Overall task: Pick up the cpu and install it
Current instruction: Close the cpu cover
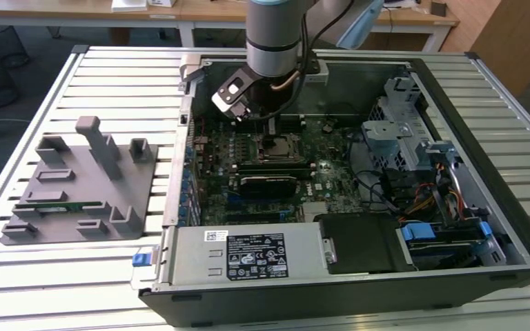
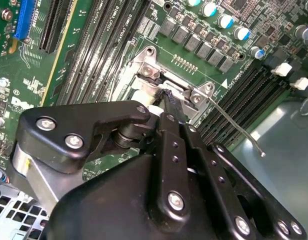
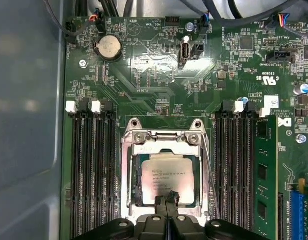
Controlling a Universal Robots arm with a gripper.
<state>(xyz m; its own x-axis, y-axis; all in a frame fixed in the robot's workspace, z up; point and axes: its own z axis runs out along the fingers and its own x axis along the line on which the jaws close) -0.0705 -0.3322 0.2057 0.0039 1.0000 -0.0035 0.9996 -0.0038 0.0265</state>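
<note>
The cpu (image 3: 168, 177), a flat silvery square with a pale-green rim, lies flat inside the metal-framed socket (image 3: 128, 170) on the green motherboard (image 3: 144, 75). In the first wrist view my gripper (image 3: 167, 201) has its two black fingertips pressed together over the cpu's near edge. In the second wrist view the gripper (image 2: 166, 96) points down at the socket's hinge end, beside the thin wire lever (image 2: 234, 122), which stands clear of the board. In the exterior view the gripper (image 1: 272, 129) hangs just above the socket (image 1: 279, 147) inside the open computer case.
Black memory slots (image 3: 91, 170) flank the socket, and a green memory stick (image 3: 265, 175) sits in one. The case wall (image 1: 491, 158), drive cage (image 1: 403, 131) and power supply (image 1: 246, 252) ring the board. A grey fixture (image 1: 72, 186) lies at the exterior view's left.
</note>
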